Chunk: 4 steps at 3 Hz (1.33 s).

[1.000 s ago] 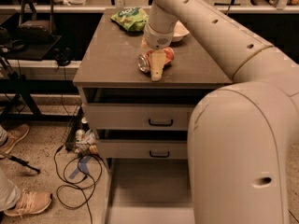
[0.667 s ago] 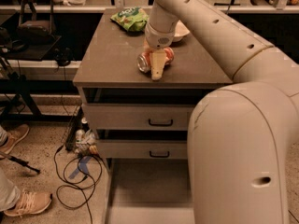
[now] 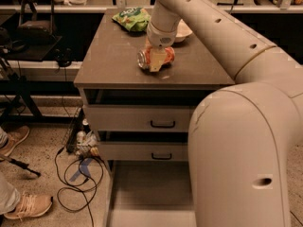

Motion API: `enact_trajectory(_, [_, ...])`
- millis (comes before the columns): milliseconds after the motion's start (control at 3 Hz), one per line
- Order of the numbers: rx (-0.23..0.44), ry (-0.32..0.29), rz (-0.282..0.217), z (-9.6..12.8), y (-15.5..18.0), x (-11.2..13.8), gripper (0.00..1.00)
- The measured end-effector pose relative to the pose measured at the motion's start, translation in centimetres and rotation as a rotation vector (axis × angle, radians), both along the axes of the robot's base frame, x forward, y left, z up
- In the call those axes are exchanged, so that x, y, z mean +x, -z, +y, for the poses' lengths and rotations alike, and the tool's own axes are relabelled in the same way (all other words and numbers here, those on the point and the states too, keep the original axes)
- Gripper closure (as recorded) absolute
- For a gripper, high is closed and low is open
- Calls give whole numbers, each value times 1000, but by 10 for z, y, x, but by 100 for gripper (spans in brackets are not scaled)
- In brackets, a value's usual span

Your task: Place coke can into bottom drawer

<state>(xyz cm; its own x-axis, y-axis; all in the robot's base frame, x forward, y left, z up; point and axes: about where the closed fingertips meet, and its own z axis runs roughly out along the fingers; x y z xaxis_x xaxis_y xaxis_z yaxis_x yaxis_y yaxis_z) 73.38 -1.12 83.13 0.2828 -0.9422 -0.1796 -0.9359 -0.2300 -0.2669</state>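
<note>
Over the last second the claw had closed: it stayed down on the coke can, apparently clenched around it. The can lay on its side on the tabletop, so the lift was not yet begun. A green snack bag sat at its 11 o'clock. At 6 o'clock the bottom drawer stood open, its visible floor bare.

1 cam, high behind arm, facing down, hand at cabinet top
</note>
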Motion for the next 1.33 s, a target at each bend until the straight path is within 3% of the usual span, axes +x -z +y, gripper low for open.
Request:
enact_trajectory(333, [-18,56,-59,-42,-36,-19,100])
enact_trajectory(667, [-41,143,-151,-100,-92,-58,100])
enact_trajectory(1000, [-41,143,-151,-100,-92,-58,100])
enact_trajectory(1333, [-36,173,-25,-98,-62,-88,100])
